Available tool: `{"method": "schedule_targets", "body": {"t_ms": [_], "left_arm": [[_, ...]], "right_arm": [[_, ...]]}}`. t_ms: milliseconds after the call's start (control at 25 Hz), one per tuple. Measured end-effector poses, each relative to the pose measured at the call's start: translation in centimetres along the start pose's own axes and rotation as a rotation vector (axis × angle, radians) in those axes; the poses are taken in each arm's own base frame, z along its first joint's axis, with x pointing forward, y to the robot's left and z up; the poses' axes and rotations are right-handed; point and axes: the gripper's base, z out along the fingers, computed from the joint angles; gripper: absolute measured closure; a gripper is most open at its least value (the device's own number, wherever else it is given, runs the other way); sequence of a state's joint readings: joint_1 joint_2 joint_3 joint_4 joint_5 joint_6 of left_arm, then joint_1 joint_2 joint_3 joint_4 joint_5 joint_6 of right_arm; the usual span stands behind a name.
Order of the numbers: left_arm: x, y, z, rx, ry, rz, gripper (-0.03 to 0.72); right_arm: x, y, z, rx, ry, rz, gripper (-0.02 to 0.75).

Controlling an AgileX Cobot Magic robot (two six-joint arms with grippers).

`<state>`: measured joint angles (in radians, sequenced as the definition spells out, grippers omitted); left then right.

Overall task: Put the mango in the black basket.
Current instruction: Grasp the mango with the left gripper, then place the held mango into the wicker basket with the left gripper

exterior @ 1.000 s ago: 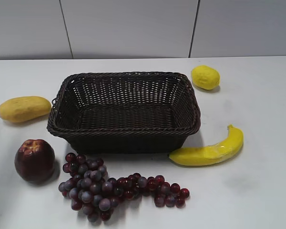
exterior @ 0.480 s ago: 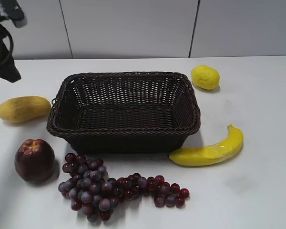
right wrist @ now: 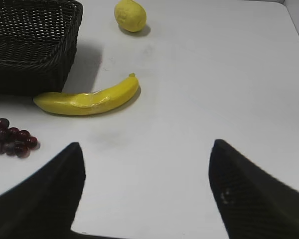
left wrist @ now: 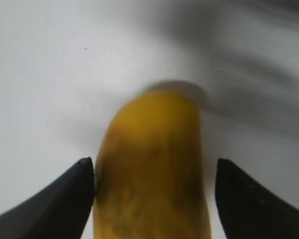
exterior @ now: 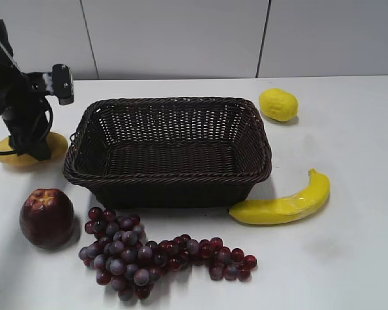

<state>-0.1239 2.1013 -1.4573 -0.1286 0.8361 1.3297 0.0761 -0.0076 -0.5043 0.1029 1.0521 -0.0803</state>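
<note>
The mango (exterior: 59, 143) lies on the white table left of the black basket (exterior: 168, 104), mostly covered by my left arm. My left gripper (exterior: 37, 150) is down over it. In the left wrist view the mango (left wrist: 149, 149) fills the gap between the two open black fingers (left wrist: 65, 194), which stand either side of it; my left gripper (left wrist: 150, 167) is open around it. The basket is empty. My right gripper (right wrist: 144, 149) is open and empty above bare table, out of the exterior view. The basket's corner shows in the right wrist view (right wrist: 35, 55).
A round yellow lemon-like fruit (exterior: 278, 104) lies behind the basket's right corner. A banana (exterior: 281, 205) lies at its front right. A bunch of purple grapes (exterior: 149, 255) and a dark red apple (exterior: 46, 217) lie in front.
My left arm came into view from the upper left and came down onto the mango, now covering most of it. The fruits and the basket have not moved.
</note>
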Motion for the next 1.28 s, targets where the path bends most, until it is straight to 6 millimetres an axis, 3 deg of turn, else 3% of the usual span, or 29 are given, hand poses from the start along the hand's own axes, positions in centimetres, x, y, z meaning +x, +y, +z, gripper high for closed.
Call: {"method": "schedule_targets", "body": {"t_ms": [160, 400, 560, 760, 920, 1040, 1160, 1280], "left_arm": [[0.2, 0.0, 1.7, 0.020, 0.012, -0.001, 0.122], [0.3, 0.1, 1.1, -0.004, 0.030, 0.024, 0.156], [0.0, 0.4, -2.2, -0.081, 0.014, 0.038, 0.156], [-1.5, 1.4, -9.0, -0.222, -0.050, -0.010, 0.156], [-5.6, 1.1, -13.8, -0.276, -0.114, 0.019, 0.156], [-10.6, -0.5, -15.9, -0.302, -0.188, 0.089, 0.156], [-14.9, -3.0, -16.4, -0.304, -0.254, 0.148, 0.156], [-18.1, -5.3, -15.3, -0.266, -0.281, 0.197, 0.156]], "right_arm": [[0.0, 0.0, 0.0, 0.000, 0.000, 0.000, 0.145], [0.0, 0.0, 0.0, 0.000, 0.000, 0.000, 0.145], [0.0, 0.0, 0.0, 0.000, 0.000, 0.000, 0.145], [0.0, 0.0, 0.0, 0.000, 0.000, 0.000, 0.145], [0.0, 0.0, 0.0, 0.000, 0.000, 0.000, 0.145], [0.0, 0.0, 0.0, 0.000, 0.000, 0.000, 0.145], [0.0, 0.0, 0.0, 0.000, 0.000, 0.000, 0.145], [0.0, 0.0, 0.0, 0.000, 0.000, 0.000, 0.145]]}}
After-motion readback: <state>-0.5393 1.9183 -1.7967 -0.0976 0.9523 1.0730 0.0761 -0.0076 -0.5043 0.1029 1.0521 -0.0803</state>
